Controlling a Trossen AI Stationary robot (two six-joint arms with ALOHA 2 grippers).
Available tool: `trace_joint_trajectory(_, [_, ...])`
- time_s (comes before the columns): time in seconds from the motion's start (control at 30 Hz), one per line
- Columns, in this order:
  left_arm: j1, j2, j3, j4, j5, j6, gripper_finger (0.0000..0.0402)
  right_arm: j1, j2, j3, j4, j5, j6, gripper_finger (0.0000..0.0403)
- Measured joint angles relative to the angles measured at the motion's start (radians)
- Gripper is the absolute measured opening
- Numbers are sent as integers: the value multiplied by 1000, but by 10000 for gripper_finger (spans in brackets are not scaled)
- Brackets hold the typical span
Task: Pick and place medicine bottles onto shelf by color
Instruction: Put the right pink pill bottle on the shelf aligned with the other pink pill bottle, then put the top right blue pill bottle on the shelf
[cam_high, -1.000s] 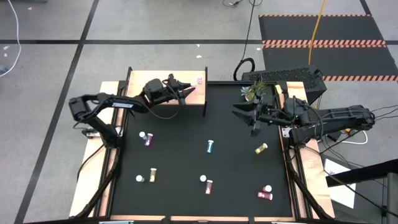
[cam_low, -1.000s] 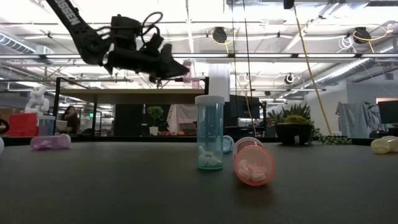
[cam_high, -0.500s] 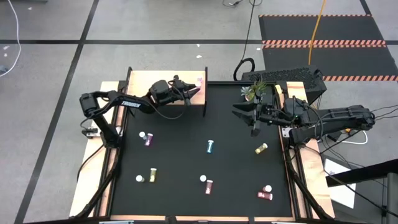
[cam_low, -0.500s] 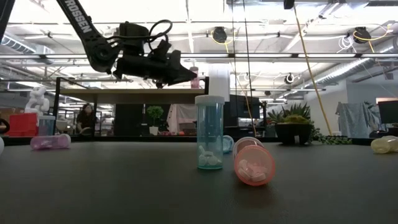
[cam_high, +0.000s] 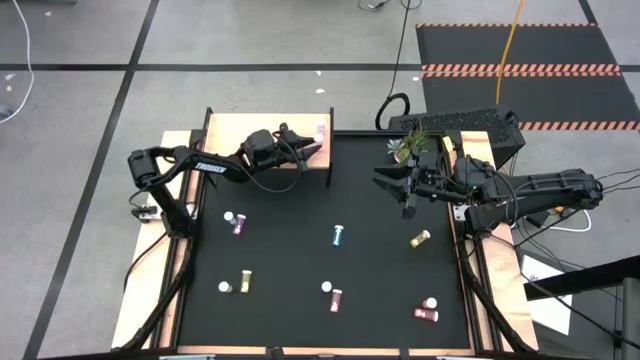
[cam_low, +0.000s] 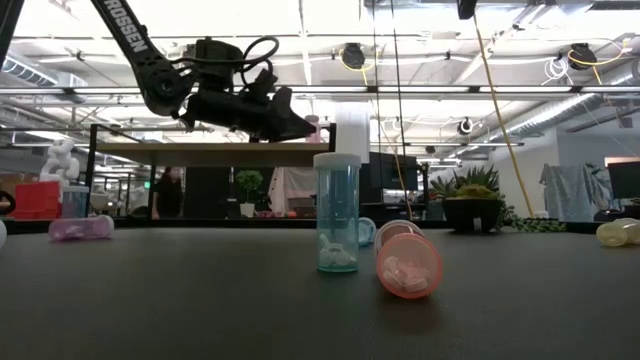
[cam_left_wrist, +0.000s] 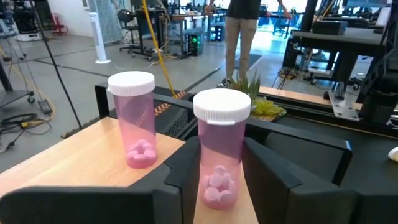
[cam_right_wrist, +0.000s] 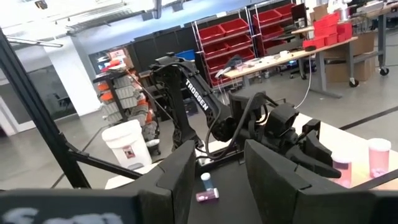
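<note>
Left pincer (cam_left_wrist: 221, 180) loosened (pink bottle (cam_left_wrist: 221, 152)).

grey floor (cam_high: 250, 40), red bin racks (cam_right_wrist: 233, 37)

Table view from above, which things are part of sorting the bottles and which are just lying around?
Part of the job:
- shelf
- two pink bottles on it
- loose bottles on the black mat
- left gripper around one pink bottle
- right gripper, waiting

Just lying about:
- potted plant
- black mesh-topped box
</note>
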Motion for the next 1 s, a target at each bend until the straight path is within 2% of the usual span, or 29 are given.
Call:
trace_joint_trajectory(0.3, [-5,-6,0,-1,-30,6,220,0,29,0,-5,0,17,171])
trace_joint_trajectory(0.47, [-4,-86,0,-56,-23,55,265,0,54,0,-4,-3,32,184])
trace_joint_trajectory(0.63, [-6,-206,0,-266,-22,83,289,0,60,0,-3,-6,31,185])
trace_joint_trajectory(0.8, [-39,-332,0,-502,-26,103,294,0,61,0,3,-28,32,185])
trace_joint_trajectory(1.0, [-139,-500,0,-782,-159,75,294,21,61,0,-9,-30,40,185])
